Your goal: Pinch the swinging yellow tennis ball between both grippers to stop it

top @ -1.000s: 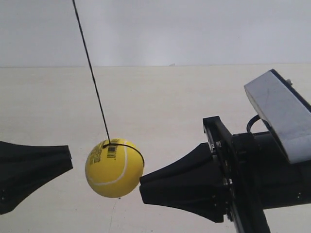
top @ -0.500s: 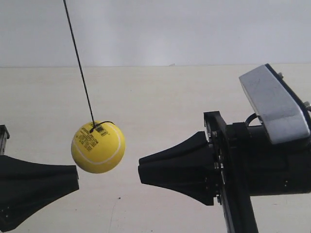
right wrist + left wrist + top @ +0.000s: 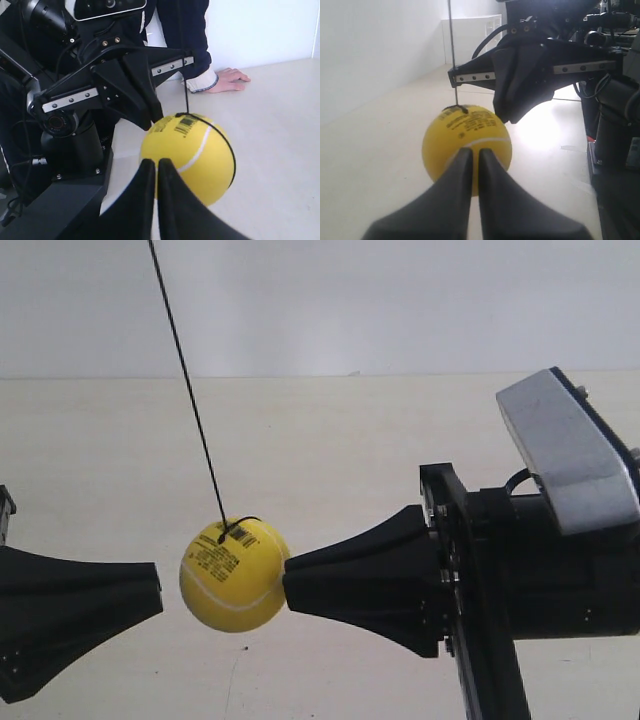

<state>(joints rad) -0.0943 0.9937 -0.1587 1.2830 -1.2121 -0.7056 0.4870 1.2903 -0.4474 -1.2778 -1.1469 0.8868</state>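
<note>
Pale counter point(image 3: 330, 440) lay behind the yellow tennis ball point(image 3: 232, 575), hanging on its black string point(image 3: 190, 400) between the hands. Left hand point(image 3: 471, 150) and right hand point(image 3: 156, 161) were both closed on nothing, probably to give blunt tips for pinching; one tip touched the ball, the other stood just beside.

Matt black left gripper point(image 3: 471, 153) and right gripper point(image 3: 156, 163); smooth, matt yellow tennis ball point(image 3: 232, 578).

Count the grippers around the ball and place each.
2. One gripper sits at the exterior view's left, short of the ball; the other gripper at its right appears to touch it. None seems hidden.
</note>
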